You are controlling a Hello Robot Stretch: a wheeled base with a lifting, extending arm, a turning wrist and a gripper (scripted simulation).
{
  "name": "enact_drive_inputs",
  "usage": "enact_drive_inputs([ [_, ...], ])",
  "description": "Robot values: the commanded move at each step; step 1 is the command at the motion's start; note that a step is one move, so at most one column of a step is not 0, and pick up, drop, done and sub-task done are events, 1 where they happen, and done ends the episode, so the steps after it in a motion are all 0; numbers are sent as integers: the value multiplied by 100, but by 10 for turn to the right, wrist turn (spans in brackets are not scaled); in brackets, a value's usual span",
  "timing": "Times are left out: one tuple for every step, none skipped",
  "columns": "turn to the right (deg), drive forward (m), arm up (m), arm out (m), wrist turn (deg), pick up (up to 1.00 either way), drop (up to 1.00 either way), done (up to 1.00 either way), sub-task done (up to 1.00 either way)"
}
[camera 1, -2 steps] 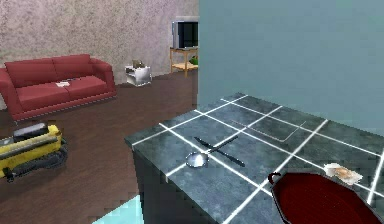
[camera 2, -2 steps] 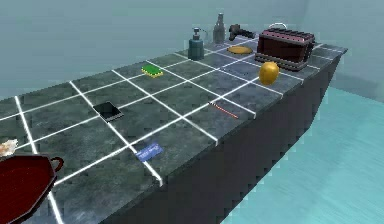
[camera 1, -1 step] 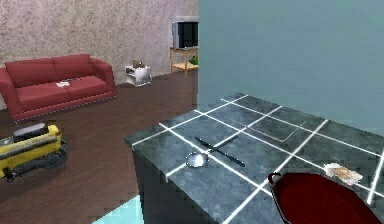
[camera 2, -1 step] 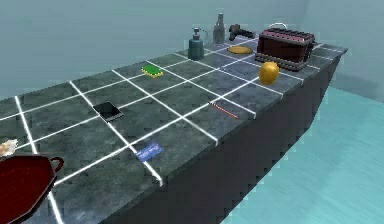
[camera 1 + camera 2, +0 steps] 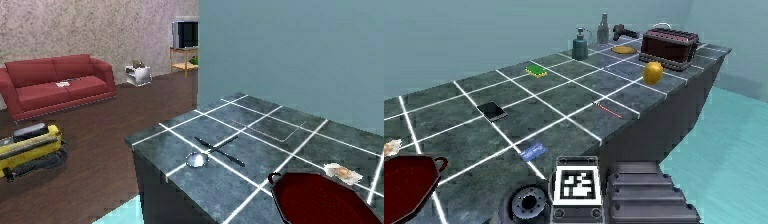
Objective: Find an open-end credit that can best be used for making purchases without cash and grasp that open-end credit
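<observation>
Credit card (image 5: 534,152), or what I take for one: a small flat blue slip lying on the dark tiled countertop (image 5: 569,95), near its front edge and just beyond the gripper (image 5: 527,203). At this size I can't swear to it. If that's the card, the finding is done and the grasp is the step in hand. I cannot tell how the fingers are set, nor whether the gripper holds anything. The next move, I'd judge, calls for a short reach out and a low, careful descent, since a card lies flush on the tile and offers little edge to take.

Farther along the counter sit a black slab (image 5: 492,111), a green block (image 5: 536,69), a red stick (image 5: 609,108), a yellow fruit (image 5: 653,71) and a red toaster (image 5: 669,45). A red pan (image 5: 409,180) sits at the near corner. Past the counter the room holds a red sofa (image 5: 58,82) and a television (image 5: 185,35).
</observation>
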Motion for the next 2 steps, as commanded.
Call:
enact_drive_inputs([
  [0,0,0,20,0,0,0,0,0],
  [0,0,0,0,450,0,0,0,0],
])
